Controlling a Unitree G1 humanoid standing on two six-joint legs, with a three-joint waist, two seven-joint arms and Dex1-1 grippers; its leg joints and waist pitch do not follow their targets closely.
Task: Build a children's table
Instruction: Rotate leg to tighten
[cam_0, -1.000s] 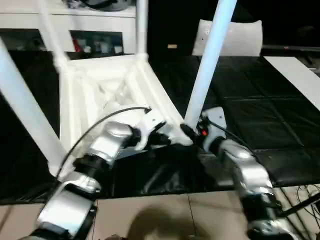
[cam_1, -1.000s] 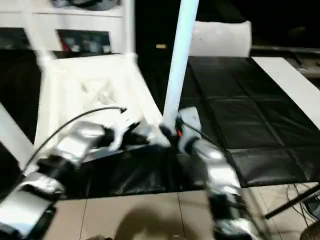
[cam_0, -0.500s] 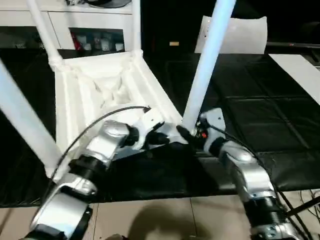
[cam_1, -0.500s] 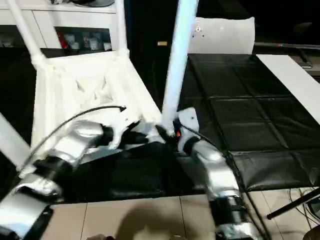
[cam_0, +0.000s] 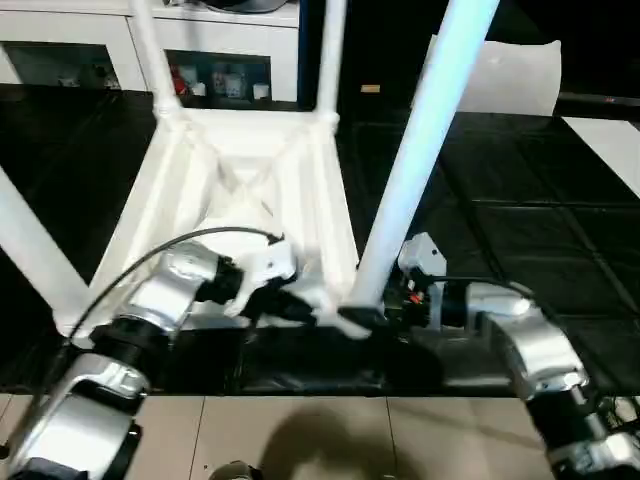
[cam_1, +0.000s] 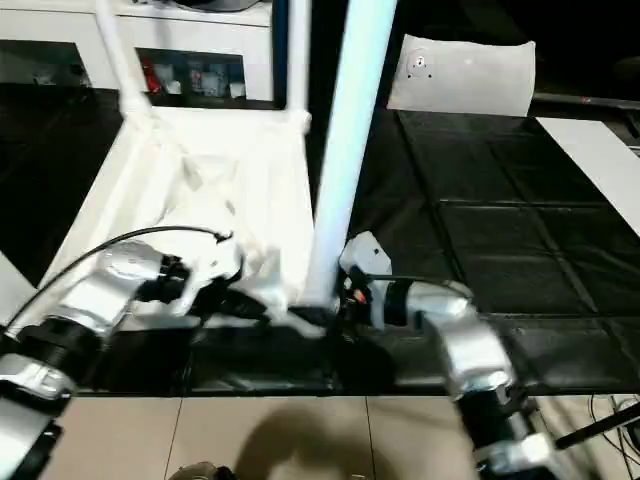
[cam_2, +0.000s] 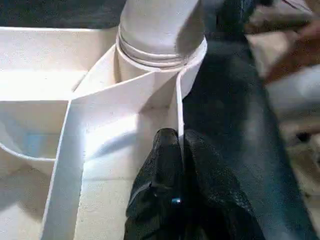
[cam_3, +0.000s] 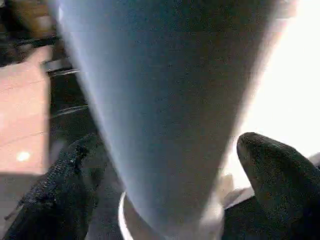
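A: Eye views. The table (cam_0: 240, 190) lies upside down on a black mat (cam_0: 520, 250), ribbed underside up. Four legs stand in the corner sockets; the near leg (cam_0: 420, 150) is the one being worked. A white chair back stands at the far edge.

B: Grippers?

A: Left gripper (cam_0: 300, 308) sits at the near rim beside that socket. Right gripper (cam_0: 390, 310) sits at the leg's base, just above the socket.

B: Left wrist view?

A: The left gripper (cam_2: 177, 150) is pressed together on a thin upright rib (cam_2: 179, 110) of the underside, pinching it. The leg's base (cam_2: 160, 30) sits in its socket just beyond.

B: Right wrist view?

A: The right gripper's fingers (cam_3: 280, 170) are spread wide on either side of the leg (cam_3: 165, 100), with a gap on both sides, so I judge no grip.

B: Risks?

A: I judge the leg may not be fully seated; with the right gripper loose, it could tip or lift out. The rib is thin, so a hard pull by the left could bend it or slip off, and the table would slide on the mat.

B: Unclear?

A: How deep the leg sits in its socket is hidden. The leg tops are cut off. The far sockets are too small to check.
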